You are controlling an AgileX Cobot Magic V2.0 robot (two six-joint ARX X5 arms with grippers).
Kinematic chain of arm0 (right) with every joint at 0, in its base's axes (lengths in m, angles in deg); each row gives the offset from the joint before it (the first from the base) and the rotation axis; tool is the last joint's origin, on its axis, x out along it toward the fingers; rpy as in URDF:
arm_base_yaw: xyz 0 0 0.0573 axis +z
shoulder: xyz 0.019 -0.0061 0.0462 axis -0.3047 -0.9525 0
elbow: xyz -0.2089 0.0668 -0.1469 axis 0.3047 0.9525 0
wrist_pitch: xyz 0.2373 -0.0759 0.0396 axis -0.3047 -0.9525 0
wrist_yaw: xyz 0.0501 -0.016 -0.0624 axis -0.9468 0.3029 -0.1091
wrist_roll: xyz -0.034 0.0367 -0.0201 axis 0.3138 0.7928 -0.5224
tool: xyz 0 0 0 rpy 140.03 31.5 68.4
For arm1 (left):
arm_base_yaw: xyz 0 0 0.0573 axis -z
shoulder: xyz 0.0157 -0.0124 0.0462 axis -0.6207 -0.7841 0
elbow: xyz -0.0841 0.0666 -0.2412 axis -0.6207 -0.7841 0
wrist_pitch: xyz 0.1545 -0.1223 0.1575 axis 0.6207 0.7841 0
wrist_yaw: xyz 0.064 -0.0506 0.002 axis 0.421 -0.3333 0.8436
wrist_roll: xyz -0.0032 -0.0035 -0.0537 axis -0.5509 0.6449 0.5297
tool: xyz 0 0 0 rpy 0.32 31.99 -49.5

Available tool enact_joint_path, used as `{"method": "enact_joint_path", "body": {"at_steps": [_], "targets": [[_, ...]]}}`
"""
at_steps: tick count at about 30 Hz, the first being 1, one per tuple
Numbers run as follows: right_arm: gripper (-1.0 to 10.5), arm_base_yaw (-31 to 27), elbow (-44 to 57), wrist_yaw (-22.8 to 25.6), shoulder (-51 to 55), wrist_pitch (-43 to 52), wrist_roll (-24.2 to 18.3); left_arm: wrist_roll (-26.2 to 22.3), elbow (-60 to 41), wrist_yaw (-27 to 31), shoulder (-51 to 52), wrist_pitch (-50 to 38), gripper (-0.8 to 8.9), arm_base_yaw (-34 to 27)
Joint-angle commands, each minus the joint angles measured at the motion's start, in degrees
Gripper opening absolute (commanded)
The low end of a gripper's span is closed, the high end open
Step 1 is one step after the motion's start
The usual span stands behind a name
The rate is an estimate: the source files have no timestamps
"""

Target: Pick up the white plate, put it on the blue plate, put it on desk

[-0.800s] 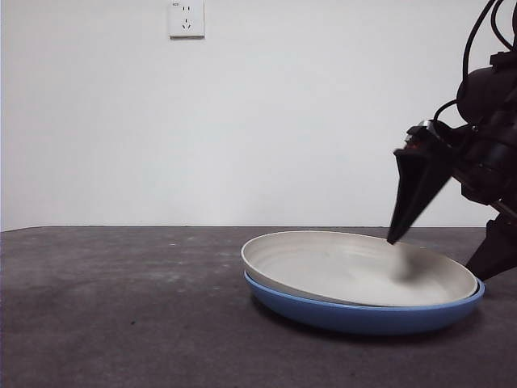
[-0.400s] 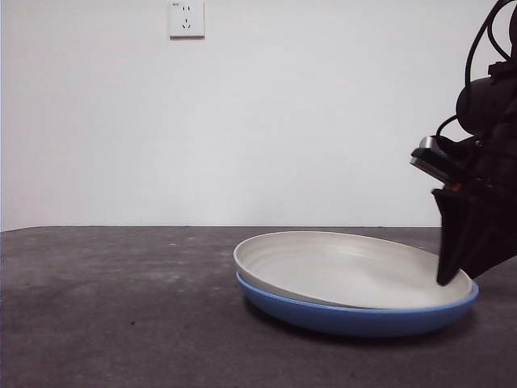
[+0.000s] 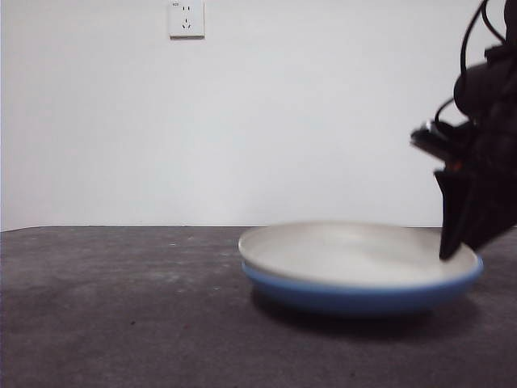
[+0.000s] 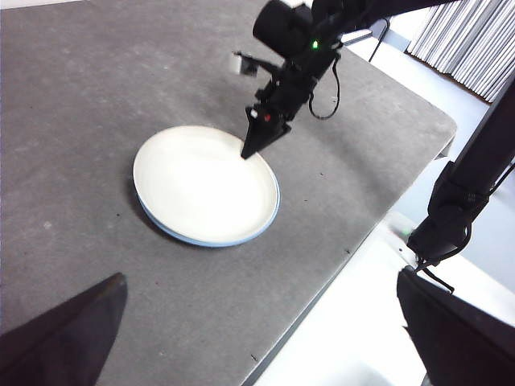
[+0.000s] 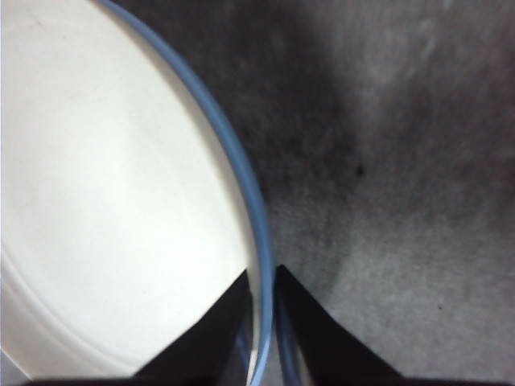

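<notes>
The white plate lies nested in the blue plate on the desk, and the front view blurs both. My right gripper is shut on the stack's right rim. In the right wrist view its jaws pinch that rim, one over the white plate and one outside the blue rim. The left wrist view shows the stack from high up, with the right gripper at its edge. My left gripper hangs open, far above the desk.
A wall socket sits high on the white wall behind. The desk's edge runs near the plates on the right arm's side, with that arm's base beyond it.
The right gripper shut on the right rim. The white plate still sits tilted in the blue one, and the stack looks slightly raised.
</notes>
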Motion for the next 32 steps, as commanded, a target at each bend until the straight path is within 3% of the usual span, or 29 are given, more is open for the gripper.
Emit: {"method": "enact_joint_path", "body": {"at_steps": [1, 10, 20, 32], "targets": [[0.1, 0.96, -4.7, -1.16, 0.2, -2.23, 0.59, -0.07, 0.63, -0.17, -0.15, -0.87, 6.03, 0.26], [0.1, 7.43, -8.98, -2.05, -0.04, -3.89, 4.48, -0.31, 0.63, -0.17, -0.15, -0.96, 6.03, 0.26], [0.1, 14.45, -8.98, -1.84, -3.58, 2.29, 9.88, -0.52, 0.63, -0.17, -0.15, -0.92, 6.03, 0.26], [0.1, 15.37, -8.98, 2.08, -10.95, 3.08, 10.38, -0.74, 0.63, -0.17, -0.15, -0.83, 6.03, 0.26]]}}
